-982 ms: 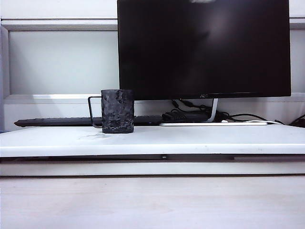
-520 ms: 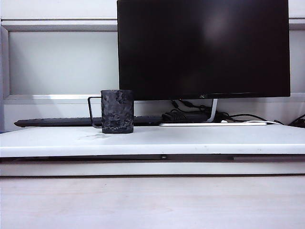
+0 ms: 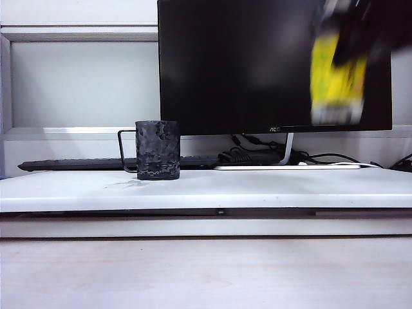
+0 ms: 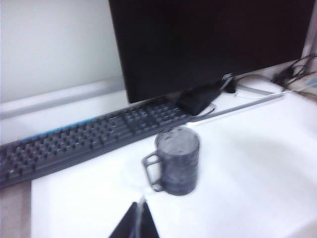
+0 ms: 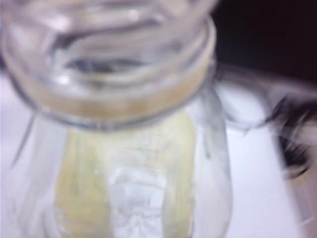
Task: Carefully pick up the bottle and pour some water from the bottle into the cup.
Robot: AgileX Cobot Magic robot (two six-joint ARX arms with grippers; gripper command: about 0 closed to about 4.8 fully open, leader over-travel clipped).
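The black faceted cup [image 3: 158,150] stands upright on the white shelf [image 3: 257,190], its thin wire handle toward the left. The clear bottle [image 3: 336,78] with a yellow label hangs blurred in the air at the upper right, in front of the monitor, with my right gripper [image 3: 358,35] a dark blur shut on it. In the right wrist view the uncapped bottle [image 5: 124,148] fills the frame and hides the fingers. Water cannot be made out in the blur. My left gripper [image 4: 140,218] is shut and empty, a short way from the cup [image 4: 177,161].
A large black monitor [image 3: 270,64] stands behind the cup, with a black keyboard [image 4: 89,141] and tangled cables [image 3: 257,154] at its foot. A small wet mark [image 3: 125,183] lies on the shelf left of the cup. The shelf's front edge drops to a lower wooden table [image 3: 206,273].
The bottle and my right gripper have come into the exterior view at the upper right, moving fast. The cup has stayed put.
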